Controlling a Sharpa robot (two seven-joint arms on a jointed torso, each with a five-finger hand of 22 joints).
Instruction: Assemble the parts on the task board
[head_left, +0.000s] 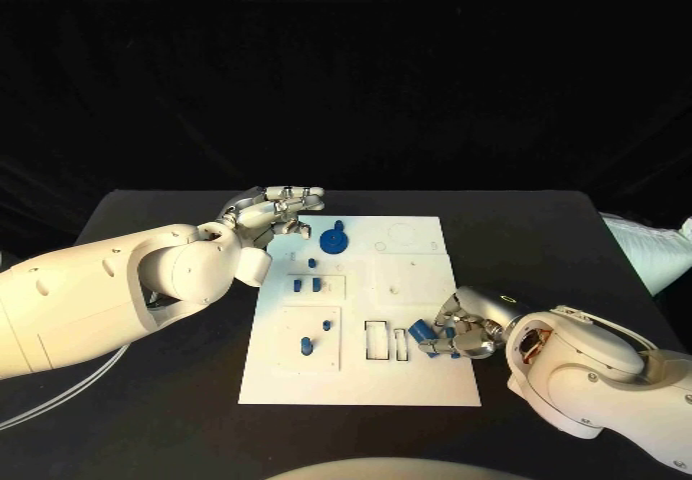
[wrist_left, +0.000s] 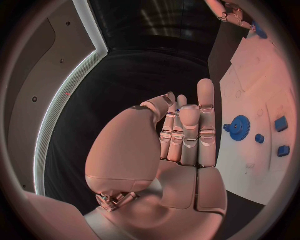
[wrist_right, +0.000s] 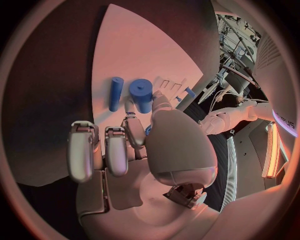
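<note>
The white task board (head_left: 361, 385) lies mid-table. A blue gear (head_left: 333, 240) sits near its far edge, also seen as the gear (wrist_left: 238, 127). Small blue parts (head_left: 307, 285) stand in the left-side recesses, with more parts (head_left: 306, 346) nearer me. My left hand (head_left: 271, 212) hovers over the board's far left corner; its fingers (wrist_left: 206, 120) are straight and hold nothing. My right hand (head_left: 462, 332) hovers over the board's right edge and pinches a small blue part (wrist_right: 148, 131) between thumb and finger. A blue cylinder (wrist_right: 141, 95) and a blue peg (wrist_right: 115, 93) lie just beyond its fingertips.
Two narrow slots (head_left: 378, 340) lie just left of my right hand. The black table (head_left: 548, 230) runs round the board on all sides. A white cloth-like thing (head_left: 656, 250) sits at the table's right edge.
</note>
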